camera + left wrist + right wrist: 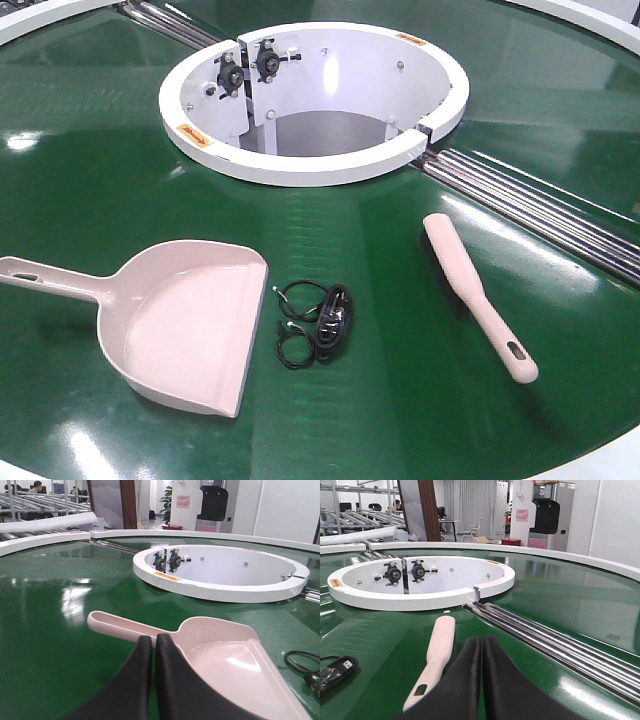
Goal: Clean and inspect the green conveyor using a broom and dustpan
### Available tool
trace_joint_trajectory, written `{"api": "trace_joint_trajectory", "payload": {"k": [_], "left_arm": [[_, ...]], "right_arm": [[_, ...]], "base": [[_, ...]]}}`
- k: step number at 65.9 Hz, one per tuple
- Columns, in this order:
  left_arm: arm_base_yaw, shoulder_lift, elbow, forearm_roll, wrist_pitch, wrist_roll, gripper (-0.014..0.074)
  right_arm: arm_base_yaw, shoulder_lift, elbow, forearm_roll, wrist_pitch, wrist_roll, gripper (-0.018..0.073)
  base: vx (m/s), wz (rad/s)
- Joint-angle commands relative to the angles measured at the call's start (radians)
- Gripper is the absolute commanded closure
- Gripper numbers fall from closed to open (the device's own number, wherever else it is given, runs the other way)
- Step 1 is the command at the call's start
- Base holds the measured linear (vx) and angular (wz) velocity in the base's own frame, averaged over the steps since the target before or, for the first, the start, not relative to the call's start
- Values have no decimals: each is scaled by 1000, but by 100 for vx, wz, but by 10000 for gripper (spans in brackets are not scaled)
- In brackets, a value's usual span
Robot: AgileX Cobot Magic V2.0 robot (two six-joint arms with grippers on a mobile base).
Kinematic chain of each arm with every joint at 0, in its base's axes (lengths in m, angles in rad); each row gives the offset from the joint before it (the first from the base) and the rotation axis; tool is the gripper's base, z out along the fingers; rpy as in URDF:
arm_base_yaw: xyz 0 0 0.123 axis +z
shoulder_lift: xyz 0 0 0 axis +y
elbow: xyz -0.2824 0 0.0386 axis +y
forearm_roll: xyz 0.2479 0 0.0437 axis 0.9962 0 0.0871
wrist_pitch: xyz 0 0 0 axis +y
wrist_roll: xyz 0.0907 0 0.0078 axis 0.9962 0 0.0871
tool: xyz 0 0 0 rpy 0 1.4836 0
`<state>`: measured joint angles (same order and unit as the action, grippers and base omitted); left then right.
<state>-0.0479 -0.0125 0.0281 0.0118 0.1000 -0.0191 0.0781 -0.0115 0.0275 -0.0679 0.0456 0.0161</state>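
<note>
The green conveyor [90, 170] fills the front view, with its white central ring [310, 165]. The pink-beige dustpan [190, 320] lies at the front left, handle pointing left. The broom [470, 292] lies at the front right, handle toward the near edge. Neither gripper shows in the front view. In the left wrist view my left gripper [154, 638] is shut and empty, just short of the dustpan [220, 650] where handle meets pan. In the right wrist view my right gripper [482, 639] is shut and empty, just right of the broom [437, 652].
A coiled black cable [315, 322] lies between dustpan and broom; it also shows in the right wrist view [335, 670]. Metal roller seams [540, 205] run from the ring to the right. The white outer rim [600, 465] is at the near right.
</note>
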Motion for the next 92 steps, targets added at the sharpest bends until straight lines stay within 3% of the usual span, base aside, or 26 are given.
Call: {"api": "trace_joint_trajectory", "payload": {"k": [1,92], "left_arm": [[0,-13,8,-1,-83,-2,603],[0,-13,9,-1,-90,-2,603]], "right_arm": [[-6,-12,3,-4,-71,-4,568],[-6,-11,3,-4,-71,-5,568]], "base": [[0,0],[0,0]]}}
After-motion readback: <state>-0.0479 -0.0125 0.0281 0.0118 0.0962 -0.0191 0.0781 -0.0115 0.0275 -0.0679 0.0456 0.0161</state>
